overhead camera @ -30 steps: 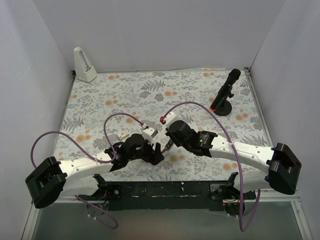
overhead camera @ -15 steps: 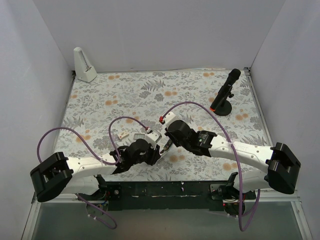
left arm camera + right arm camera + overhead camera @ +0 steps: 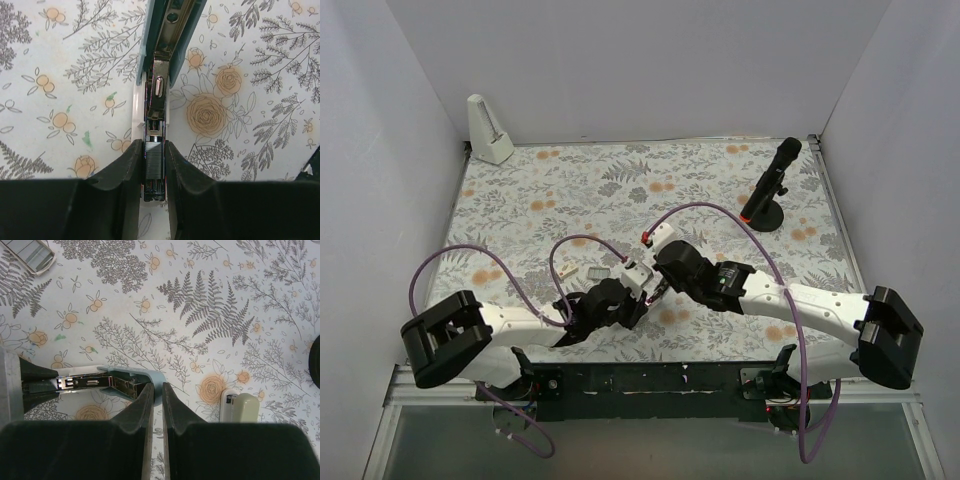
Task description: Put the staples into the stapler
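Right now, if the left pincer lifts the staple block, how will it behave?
Probably very light: the staple block is tiny beside the stapler. Its fine ribbing suggests glued staples, so it may snap if squeezed. The left pincer has smooth fingers; it could slip.

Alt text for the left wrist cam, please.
Close-up: the left claw pinches the silver rail of the open stapler from both sides, with grey staples seated in the rail between its fingers. The blue lid runs off the top edge; floral tablecloth underneath.

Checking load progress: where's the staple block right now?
Left wrist view, bottom centre: the staple block sits in the stapler rail, between the tips of the left gripper.
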